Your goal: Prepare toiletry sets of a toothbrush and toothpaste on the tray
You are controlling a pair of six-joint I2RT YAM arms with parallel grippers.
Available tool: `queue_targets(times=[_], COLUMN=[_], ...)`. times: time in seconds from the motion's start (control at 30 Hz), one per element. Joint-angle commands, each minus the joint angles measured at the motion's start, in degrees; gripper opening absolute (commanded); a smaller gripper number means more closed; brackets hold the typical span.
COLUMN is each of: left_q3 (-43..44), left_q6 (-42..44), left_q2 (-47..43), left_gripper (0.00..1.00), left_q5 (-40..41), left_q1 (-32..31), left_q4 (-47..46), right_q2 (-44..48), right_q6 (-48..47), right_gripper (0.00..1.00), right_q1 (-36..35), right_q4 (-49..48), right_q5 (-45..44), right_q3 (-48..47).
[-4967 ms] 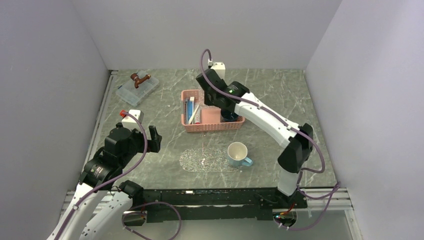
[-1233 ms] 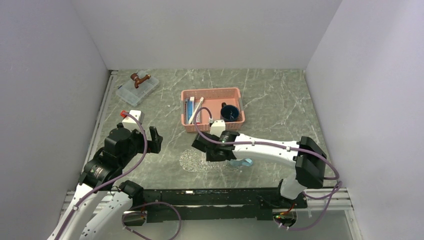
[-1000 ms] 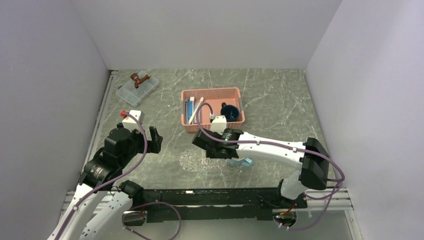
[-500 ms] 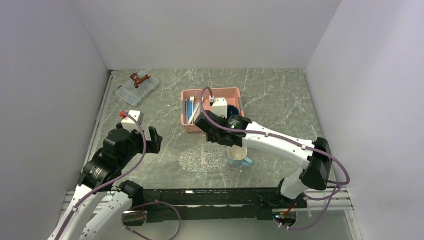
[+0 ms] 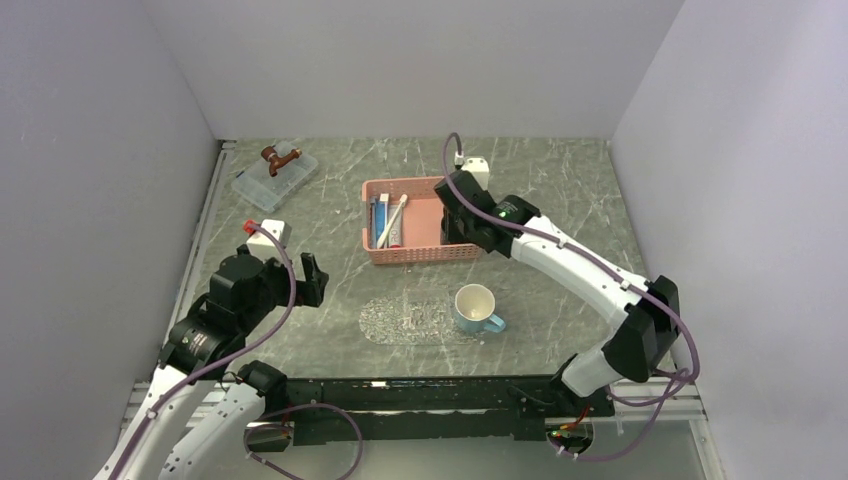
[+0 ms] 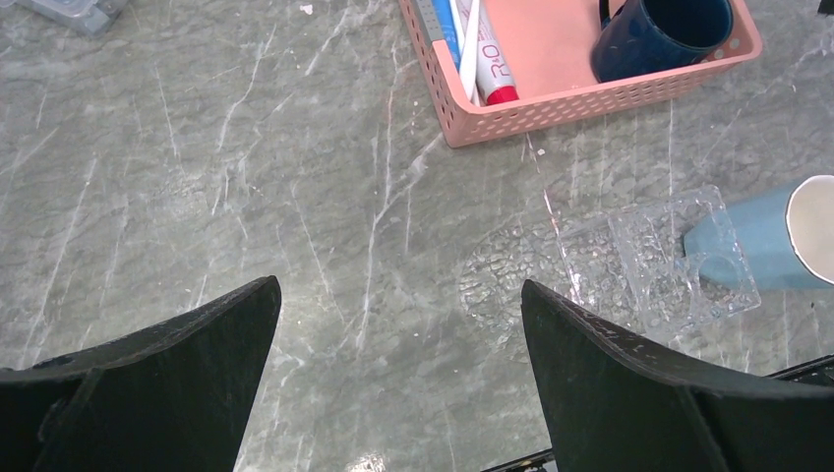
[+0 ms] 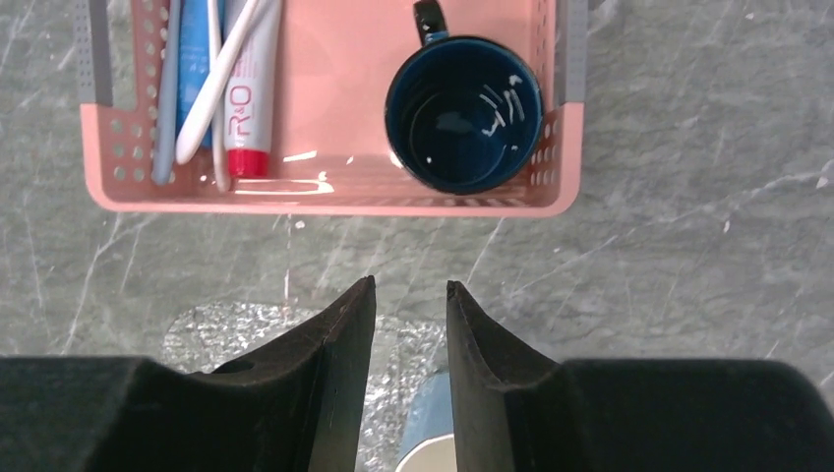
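Observation:
Inside the pink basket (image 7: 325, 202), at its left end, a whitish toothbrush (image 7: 211, 84) lies across a white toothpaste (image 7: 246, 103) with a red cap; both also show in the left wrist view as toothbrush (image 6: 468, 39) and toothpaste (image 6: 489, 61). The clear bumpy tray (image 5: 405, 320) lies nearer me, in front of the basket. My right gripper (image 7: 408, 290) hovers over the table just in front of the basket, jaws a narrow gap apart with nothing between them. My left gripper (image 6: 398, 285) hangs wide open over bare table left of the tray (image 6: 590, 265).
A dark blue mug (image 7: 462, 113) stands in the basket's right end. A light blue mug (image 5: 478, 308) stands at the tray's right end. A clear lidded box (image 5: 275, 175) sits at the back left. Grey walls close in three sides.
My right arm has swung up from over the tray and light blue mug back to the basket's right end. The left arm has not moved.

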State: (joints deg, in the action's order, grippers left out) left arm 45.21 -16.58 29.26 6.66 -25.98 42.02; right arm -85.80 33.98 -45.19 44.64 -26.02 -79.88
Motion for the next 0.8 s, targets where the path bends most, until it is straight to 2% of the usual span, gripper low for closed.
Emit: queue_targets(times=[0.0,0.3,0.77], left_q3=[0.3,0.1,0.1], left_q6=[0.5,0.4,0.7], left_q2=[1.3,2.1,2.6], left_gripper=[0.99,0.99,0.99], left_q5=[-0.3,0.9,0.8], left_q1=[-0.1,-0.1,0.0], left_q4=[-2.0,-1.7,-1.7], right_q2=[-1.4,-13.1,-23.0], right_q6=[-6.3,-10.3,-11.4], right_gripper=[0.35,0.35,0.35], right_q1=[3.4,8.0,9.5], right_q4=[-3.7,-4.0,-2.7], right_q5=[4.4,11.4,10.7], right_q3=[-2.9,-11.1,-17.2])
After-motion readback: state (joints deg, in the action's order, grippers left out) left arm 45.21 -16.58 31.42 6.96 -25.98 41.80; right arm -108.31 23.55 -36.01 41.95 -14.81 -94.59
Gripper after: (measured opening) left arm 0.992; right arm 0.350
